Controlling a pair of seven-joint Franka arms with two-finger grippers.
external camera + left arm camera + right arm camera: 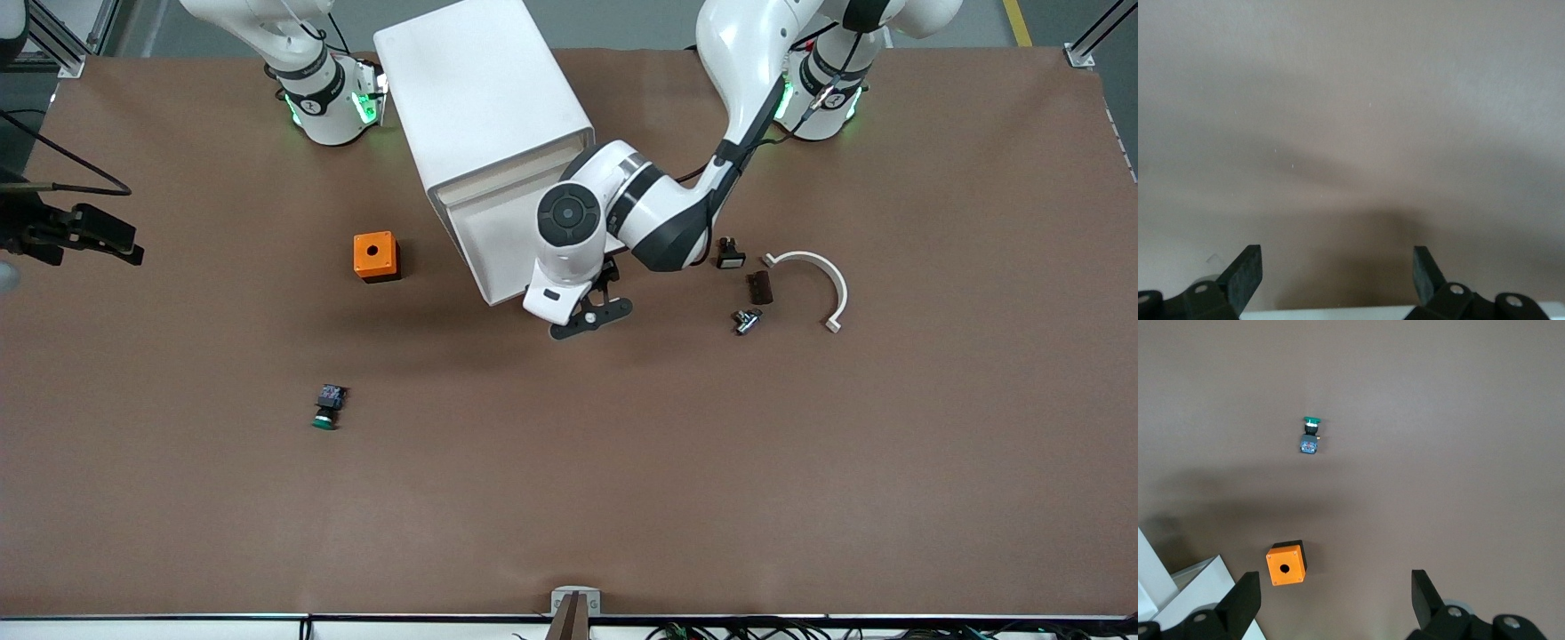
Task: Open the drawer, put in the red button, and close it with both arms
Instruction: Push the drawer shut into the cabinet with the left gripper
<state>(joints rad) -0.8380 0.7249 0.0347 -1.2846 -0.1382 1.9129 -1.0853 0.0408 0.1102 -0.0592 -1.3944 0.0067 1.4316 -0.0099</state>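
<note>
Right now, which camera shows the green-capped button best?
The right wrist view: the green-capped button lies unobstructed, cap and blue rear block distinct. The front view shows it smaller, on open table. The left wrist view shows only bare table and a white edge of the cabinet.

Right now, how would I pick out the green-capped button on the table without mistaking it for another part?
Start at the white cabinet, then find the orange box beside it toward the right arm's end. The green button lies alone on the bare brown table, nearer the front camera than that box. Its green cap and blue rear block set it apart.

brown table (800, 462), cabinet (484, 98), orange box (375, 256)
</note>
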